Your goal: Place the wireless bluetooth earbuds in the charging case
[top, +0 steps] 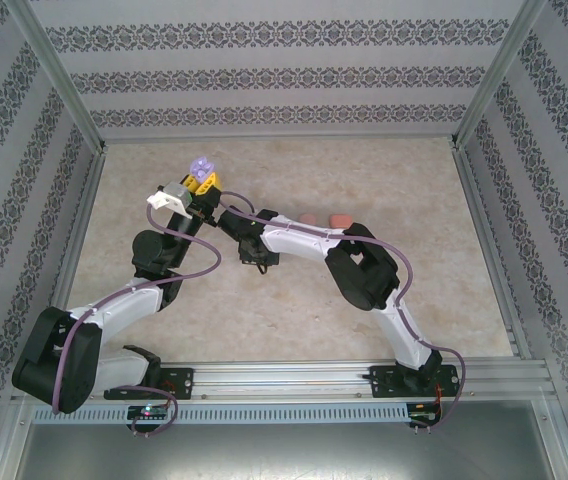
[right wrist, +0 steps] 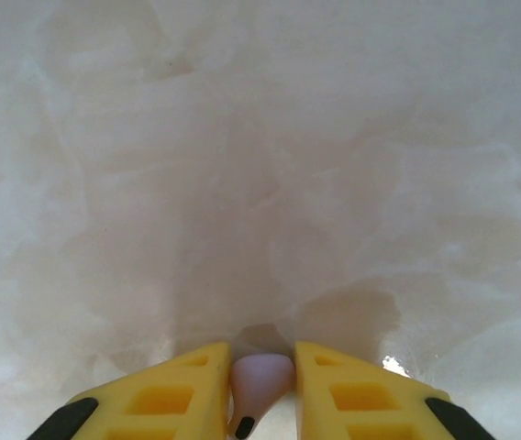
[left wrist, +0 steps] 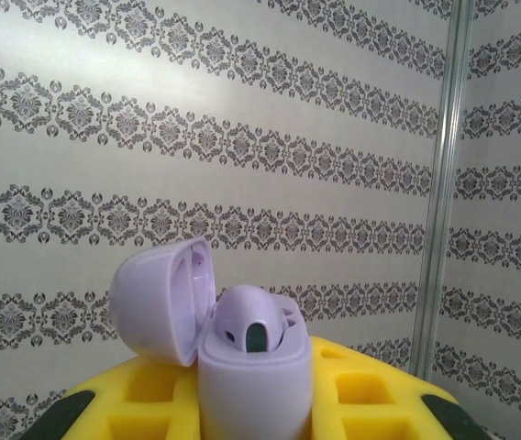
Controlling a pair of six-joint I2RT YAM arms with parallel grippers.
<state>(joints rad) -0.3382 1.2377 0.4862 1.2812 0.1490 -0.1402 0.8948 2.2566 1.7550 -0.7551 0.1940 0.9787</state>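
Note:
My left gripper is shut on the body of a pale purple charging case, which it holds upright. The case's lid is swung open to the left, and one purple earbud sits in the case. From above, the case sticks out past the yellow fingers at the table's back left. My right gripper points down close over the table, part open around a pale lilac earbud whose dark-tipped stem points toward the camera. In the top view my right gripper lies just right of the left one.
A pink case and an orange case lie on the marble table behind the right forearm. Patterned walls and metal posts close in the table on three sides.

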